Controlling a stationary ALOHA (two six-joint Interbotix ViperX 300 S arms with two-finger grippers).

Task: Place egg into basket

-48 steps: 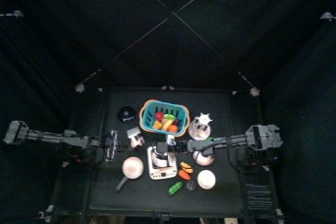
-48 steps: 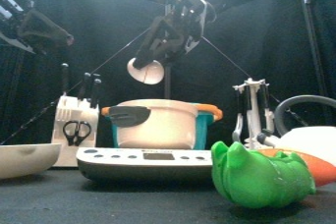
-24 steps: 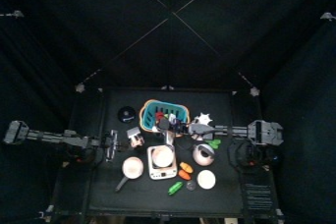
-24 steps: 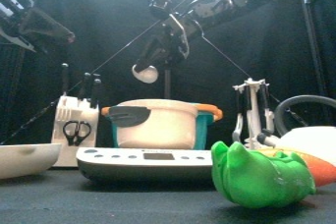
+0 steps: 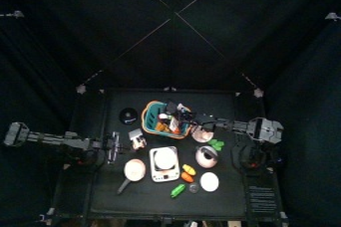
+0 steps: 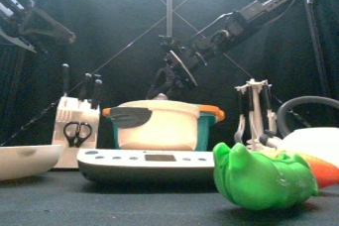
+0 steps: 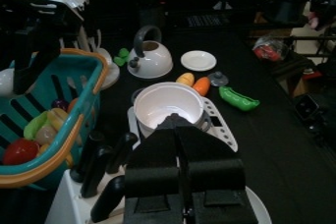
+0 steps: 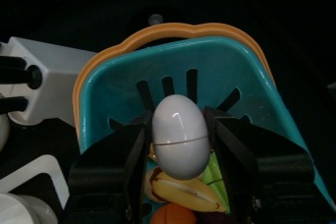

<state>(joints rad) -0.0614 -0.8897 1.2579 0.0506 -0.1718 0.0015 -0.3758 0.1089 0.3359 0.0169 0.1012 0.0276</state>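
A white egg (image 8: 178, 135) sits between the jaws of my right gripper (image 8: 179, 147), which is shut on it. Right below it is the teal basket (image 8: 197, 71) with an orange rim, with toy food in it. In the top view the right arm reaches from the right, with its gripper (image 5: 177, 121) over the basket (image 5: 160, 117) at the table's back middle. The basket also shows in the left wrist view (image 7: 39, 120). My left gripper (image 5: 115, 143) rests at the table's left side, its jaws together and empty (image 7: 182, 154).
A white pot (image 6: 162, 121) stands on a white toy stove in the table's middle. A kettle (image 7: 148, 59), a white plate (image 7: 198, 61), a carrot (image 7: 197, 84) and a green toy (image 6: 265, 175) lie to the right. A white frying pan and knife block (image 6: 73, 121) stand left.
My right gripper has carried the egg from above the pot toward the table's back and now holds it slightly higher, over the basket. The left arm has not moved.
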